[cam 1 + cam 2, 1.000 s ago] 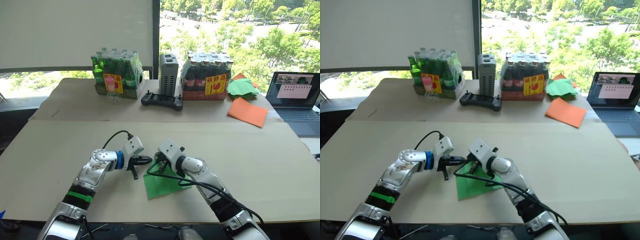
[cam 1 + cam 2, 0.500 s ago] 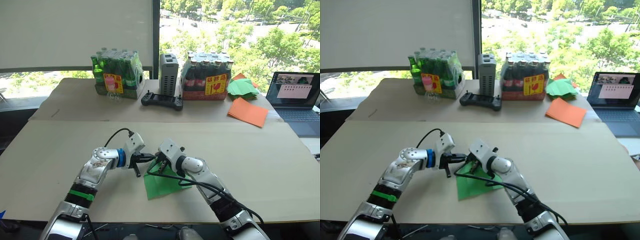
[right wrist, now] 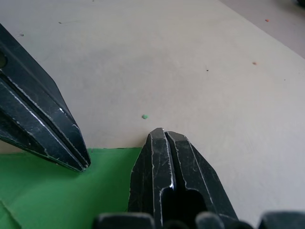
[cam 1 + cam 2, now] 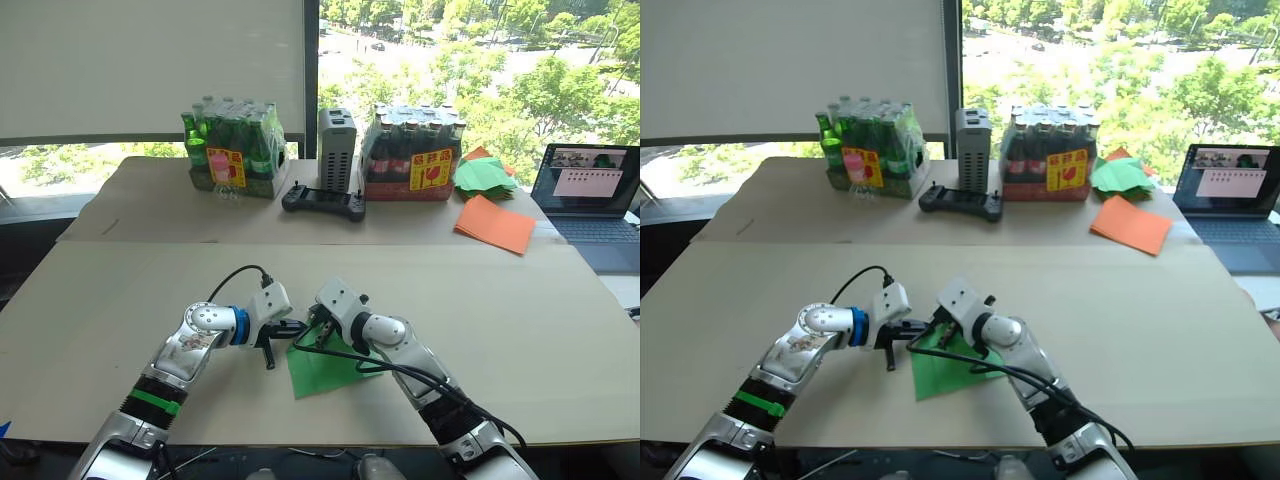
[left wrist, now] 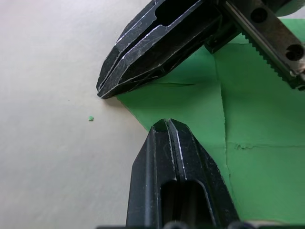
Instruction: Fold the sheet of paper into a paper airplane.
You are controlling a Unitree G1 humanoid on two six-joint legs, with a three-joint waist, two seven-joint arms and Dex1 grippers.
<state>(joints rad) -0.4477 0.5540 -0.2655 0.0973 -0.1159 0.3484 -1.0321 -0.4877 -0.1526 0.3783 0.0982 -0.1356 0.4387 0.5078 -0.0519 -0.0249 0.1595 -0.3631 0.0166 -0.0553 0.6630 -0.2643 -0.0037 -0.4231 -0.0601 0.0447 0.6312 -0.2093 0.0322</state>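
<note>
Work surface: two tan tables, butted together.

The near table (image 4: 520, 330) carries the sheet of paper (image 4: 325, 368), lying flat. On the far table (image 4: 140, 200): a pack of green bottles (image 4: 232, 152), a grey box (image 4: 337, 148), a black controller (image 4: 324, 201), a pack of dark bottles (image 4: 415, 152), a heap of green folded papers (image 4: 485, 175), orange sheets (image 4: 496, 223), and a laptop (image 4: 590, 195) at the right.

Pale tables (image 4: 120, 300) before a sunlit window (image 4: 470, 60); blind (image 4: 150, 65) lowered left.
</note>
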